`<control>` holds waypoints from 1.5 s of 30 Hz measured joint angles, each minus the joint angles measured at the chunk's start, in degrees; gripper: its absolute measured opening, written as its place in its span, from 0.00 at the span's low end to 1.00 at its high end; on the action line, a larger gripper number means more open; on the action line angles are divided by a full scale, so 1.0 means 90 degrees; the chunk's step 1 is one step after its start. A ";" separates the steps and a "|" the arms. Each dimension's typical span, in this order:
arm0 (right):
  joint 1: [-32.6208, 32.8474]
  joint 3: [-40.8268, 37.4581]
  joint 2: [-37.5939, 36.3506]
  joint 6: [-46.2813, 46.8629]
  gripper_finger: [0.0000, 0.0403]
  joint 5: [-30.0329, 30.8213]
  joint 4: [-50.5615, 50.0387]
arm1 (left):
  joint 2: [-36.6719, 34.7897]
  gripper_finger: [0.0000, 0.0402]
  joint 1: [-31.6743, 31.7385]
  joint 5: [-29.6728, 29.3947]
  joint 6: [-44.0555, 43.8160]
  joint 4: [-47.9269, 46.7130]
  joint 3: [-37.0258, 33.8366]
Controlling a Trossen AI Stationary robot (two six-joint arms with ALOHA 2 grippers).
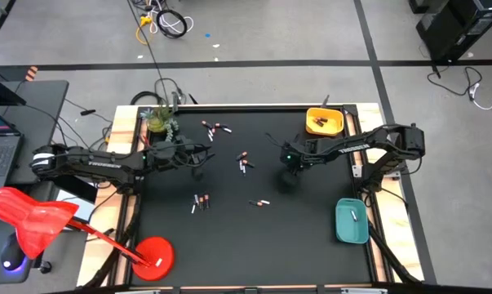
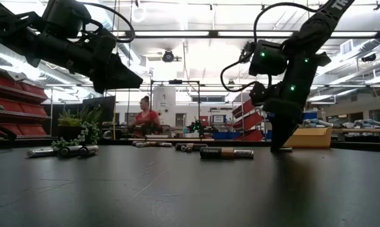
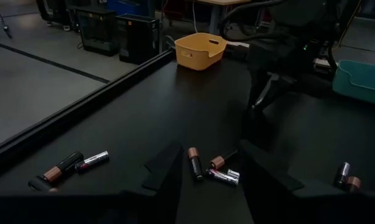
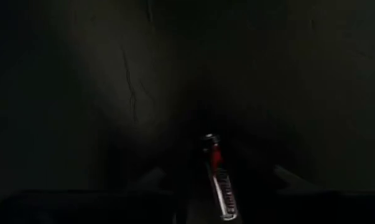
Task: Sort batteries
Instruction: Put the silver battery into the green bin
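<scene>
While the right gripper (image 1: 288, 181) sits low at centre-right, we see one battery (image 4: 219, 179) between its fingers, clamp unconfirmed; left gripper (image 3: 206, 180) hangs apart above other batteries (image 3: 207, 168).

Lab: red parts shelves (image 2: 13, 94), floor cables (image 1: 166, 20)

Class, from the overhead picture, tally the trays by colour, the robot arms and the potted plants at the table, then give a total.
Yellow tray: 1
Teal tray: 1
Robot arms: 2 (left arm, right arm)
Potted plant: 1
Total: 5
</scene>
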 joint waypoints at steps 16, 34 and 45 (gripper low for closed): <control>0.0627 0.0519 -0.0263 -0.0066 0.05 0.0856 -0.1667 | 0.0000 0.39 0.0000 0.0000 -0.0047 0.0140 0.0000; 0.4600 0.1338 -0.1677 0.5843 0.07 -0.1383 -0.5595 | -0.0005 0.39 -0.0005 0.0088 -0.0230 0.0319 0.0000; 0.5510 0.1058 -0.1426 0.6946 0.31 -0.1754 -0.5633 | -0.0005 0.39 -0.0005 0.0486 -0.0346 0.0692 0.0000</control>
